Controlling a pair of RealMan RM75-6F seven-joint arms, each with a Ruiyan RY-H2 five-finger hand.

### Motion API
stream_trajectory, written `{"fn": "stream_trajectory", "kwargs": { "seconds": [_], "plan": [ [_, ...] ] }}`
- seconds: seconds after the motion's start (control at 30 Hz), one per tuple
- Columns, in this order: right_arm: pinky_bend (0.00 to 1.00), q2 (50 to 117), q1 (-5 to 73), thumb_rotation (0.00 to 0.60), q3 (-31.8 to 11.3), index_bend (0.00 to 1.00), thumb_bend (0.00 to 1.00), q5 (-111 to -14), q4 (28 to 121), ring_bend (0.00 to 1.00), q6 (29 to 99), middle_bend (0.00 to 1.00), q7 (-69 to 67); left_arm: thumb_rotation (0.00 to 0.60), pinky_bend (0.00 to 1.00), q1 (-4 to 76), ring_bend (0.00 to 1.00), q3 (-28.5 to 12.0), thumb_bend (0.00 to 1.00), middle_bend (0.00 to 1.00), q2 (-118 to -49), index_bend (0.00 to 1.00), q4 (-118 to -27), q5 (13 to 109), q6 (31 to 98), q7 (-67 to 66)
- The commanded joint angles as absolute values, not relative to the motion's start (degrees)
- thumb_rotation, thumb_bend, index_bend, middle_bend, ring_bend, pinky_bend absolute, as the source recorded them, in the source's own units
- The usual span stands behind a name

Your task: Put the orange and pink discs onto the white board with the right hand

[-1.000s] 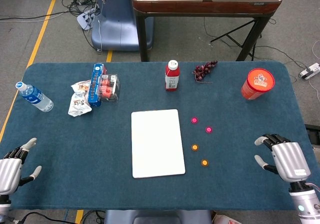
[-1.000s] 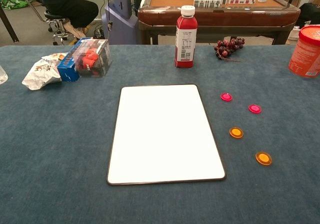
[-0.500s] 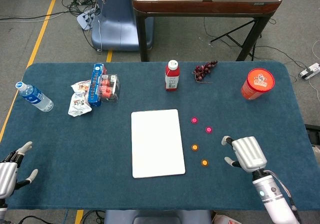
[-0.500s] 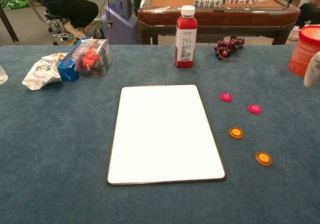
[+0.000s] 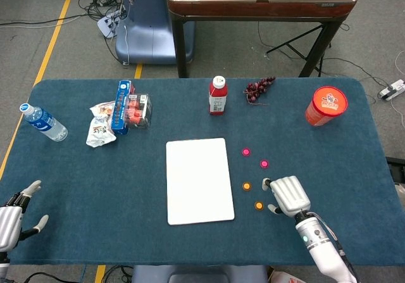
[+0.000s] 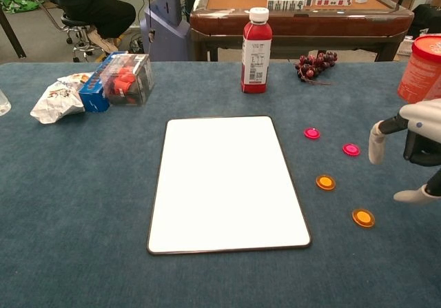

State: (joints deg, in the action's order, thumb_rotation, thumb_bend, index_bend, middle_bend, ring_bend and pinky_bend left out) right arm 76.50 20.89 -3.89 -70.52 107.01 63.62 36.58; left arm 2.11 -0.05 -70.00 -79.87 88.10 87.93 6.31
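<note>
Setting: blue felt table [image 5: 76, 188] with cables and a wooden mahjong table behind it.
Left hand: left hand [image 5: 12, 214] sits at the near left corner, fingers apart, nothing in it, far from the discs.
Left clutter: one water bottle [image 5: 43, 123] standing upright, one crumpled wrapper [image 5: 100, 128], one blue box [image 5: 121, 106] against a clear pack of red items [image 5: 138, 110].
White board: white board [image 6: 226, 182] lies mid-table, long axis running away from the robot, nothing on it yet.
Back row: one red drink bottle [image 6: 256, 50] upright, one bunch of dark grapes [image 6: 313, 65], one red tub [image 5: 326, 105] far right.
Pink discs: two; far pink disc [image 6: 312, 133] and right pink disc [image 6: 351, 149], both on the felt right of the board.
Orange discs: two; left orange disc [image 6: 325, 182] and near orange disc [image 6: 363, 217], closer to the robot.
Right hand: right hand [image 5: 288, 195] hovers just right of the orange pair, fingers spread, holding nothing.
Key relation: discs lie to that hand's left, between it and the board; the orange ones look nearest, so I'd guess they go first.
</note>
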Motion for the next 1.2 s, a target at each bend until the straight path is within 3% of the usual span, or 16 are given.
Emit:
{"fn": "stream_trajectory", "kwargs": {
  "seconds": [0.03,1.2],
  "plan": [
    [1.0,77.5,21.7,0.6,-3.2,0.43,0.12,-68.5,106.8,1.0,63.2,1.0,38.7,0.6,0.48,2.0,0.26,0.0,0.29,0.24,-70.3,0.14,-79.3,88.1,87.9,6.5],
    [1.0,84.8,26.4,0.6,-0.8,0.43,0.12,-59.2,101.5,1.0,62.8,1.0,42.9,0.6,0.49,1.0,0.26,0.2,0.29,0.24,-72.0,0.14,-75.6,87.9,88.1,9.5]
  ]
}}
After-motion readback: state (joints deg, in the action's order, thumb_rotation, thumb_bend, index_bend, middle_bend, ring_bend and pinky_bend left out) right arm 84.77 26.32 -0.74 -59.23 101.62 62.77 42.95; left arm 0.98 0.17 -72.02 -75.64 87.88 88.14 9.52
